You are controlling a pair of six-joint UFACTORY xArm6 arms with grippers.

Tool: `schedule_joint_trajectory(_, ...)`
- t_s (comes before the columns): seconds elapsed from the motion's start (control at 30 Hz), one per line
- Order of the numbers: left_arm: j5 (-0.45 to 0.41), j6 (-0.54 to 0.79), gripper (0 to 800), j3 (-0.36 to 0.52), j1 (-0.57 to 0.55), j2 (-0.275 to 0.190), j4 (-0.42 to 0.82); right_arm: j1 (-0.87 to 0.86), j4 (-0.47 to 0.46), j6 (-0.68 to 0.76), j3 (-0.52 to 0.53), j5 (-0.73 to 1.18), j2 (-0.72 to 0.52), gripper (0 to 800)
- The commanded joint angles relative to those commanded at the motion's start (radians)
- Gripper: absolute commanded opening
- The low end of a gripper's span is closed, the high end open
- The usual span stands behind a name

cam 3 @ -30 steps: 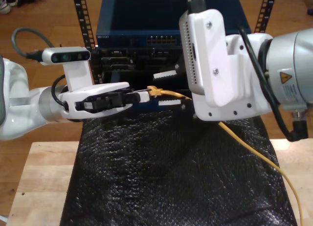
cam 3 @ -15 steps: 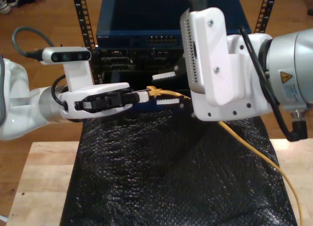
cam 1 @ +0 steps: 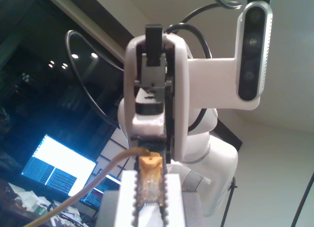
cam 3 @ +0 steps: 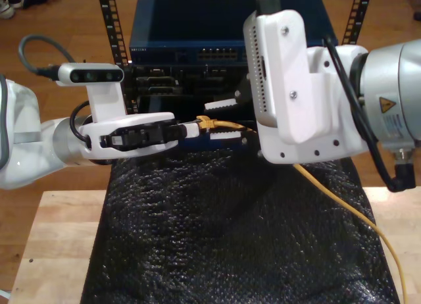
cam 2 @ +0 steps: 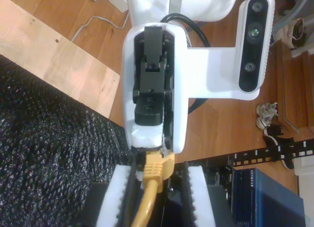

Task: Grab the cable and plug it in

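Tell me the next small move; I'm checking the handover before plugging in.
Probably close my second gripper on the cable: its jaws stand open around it just behind the plug, which my first gripper clamps with the clear tip facing inward.

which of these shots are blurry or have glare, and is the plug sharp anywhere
First wrist view: the clear plug is fairly sharp, but the bright monitor is blown out and the room behind is dark and soft. Second wrist view: evenly lit, the yellow cable slightly soft up close. Exterior view: soft overall, the black mat speckled with glints, the plug too small to make out.
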Motion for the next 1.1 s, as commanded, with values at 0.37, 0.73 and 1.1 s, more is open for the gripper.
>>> schedule_joint_trajectory(0.37,0.002,-0.002,14,0.0,0.0,0.0,0.0,0.014,0.0,0.0,0.0,0.0,0.0,225)
schedule_joint_trajectory(0.73,0.002,-0.002,16,0.0,0.0,0.0,0.0,0.014,0.0,0.0,0.005,0.0,0.0,153)
schedule_joint_trajectory(1.1,0.002,-0.002,59,-0.002,0.0,-0.002,0.0,0.014,0.0,0.002,0.006,0.0,-0.002,17)
